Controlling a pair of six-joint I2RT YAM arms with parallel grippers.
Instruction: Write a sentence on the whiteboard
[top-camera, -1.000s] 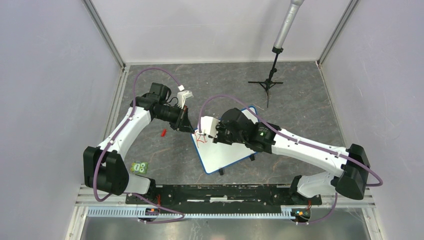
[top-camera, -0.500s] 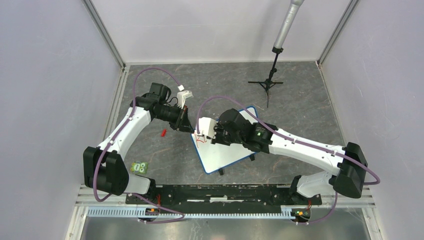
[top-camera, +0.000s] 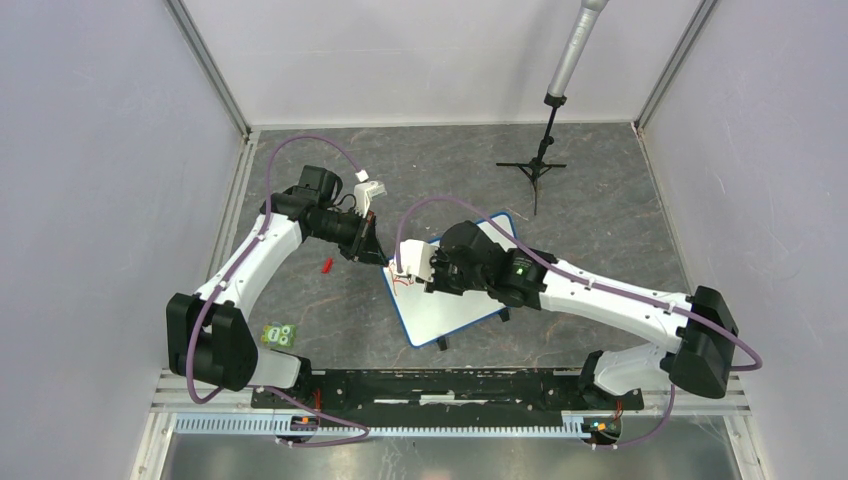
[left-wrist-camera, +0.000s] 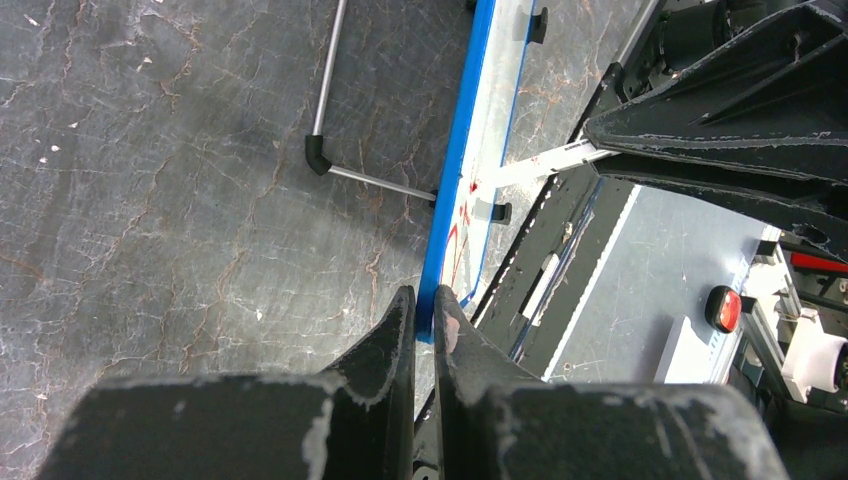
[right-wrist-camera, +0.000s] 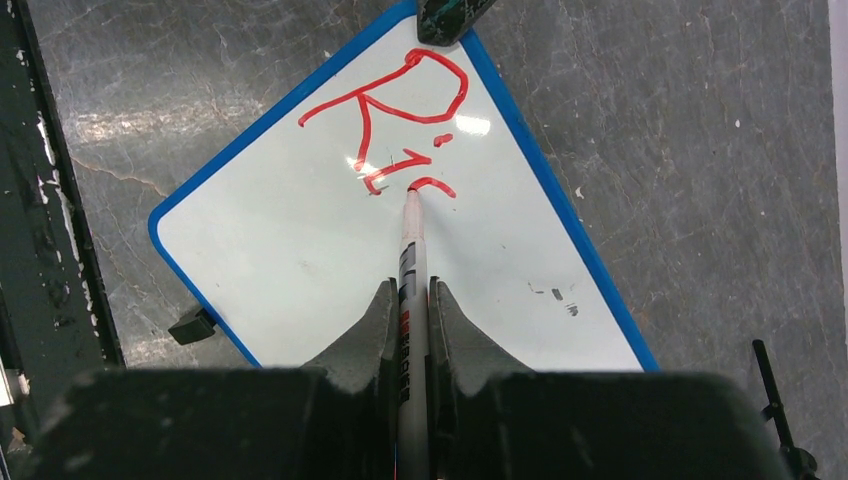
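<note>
Left claw (left-wrist-camera: 424, 300): pinching the whiteboard (right-wrist-camera: 280, 270) by its blue rim;
Right claw (right-wrist-camera: 411, 292): gripping a marker (right-wrist-camera: 411, 240);
Marker tip: touching the red sentence (right-wrist-camera: 385, 105), reading "Ri"

The whiteboard (right-wrist-camera: 280, 250) has a smooth, glossy white face that throws back a spot of light, and its blue rim (right-wrist-camera: 590, 250) looks like plastic. The table (top-camera: 600, 220) under it is dark grey, veined like stone, mostly matt. The marker (right-wrist-camera: 412, 250) touching the board is smooth white plastic. At the whiteboard's rim, the fingers (left-wrist-camera: 380, 350) of the left gripper (left-wrist-camera: 425, 300) are matt black plastic, scuffed pale along the edges. Above the whiteboard, the right arm's shell (top-camera: 610, 295) is glossy white plastic.
</note>
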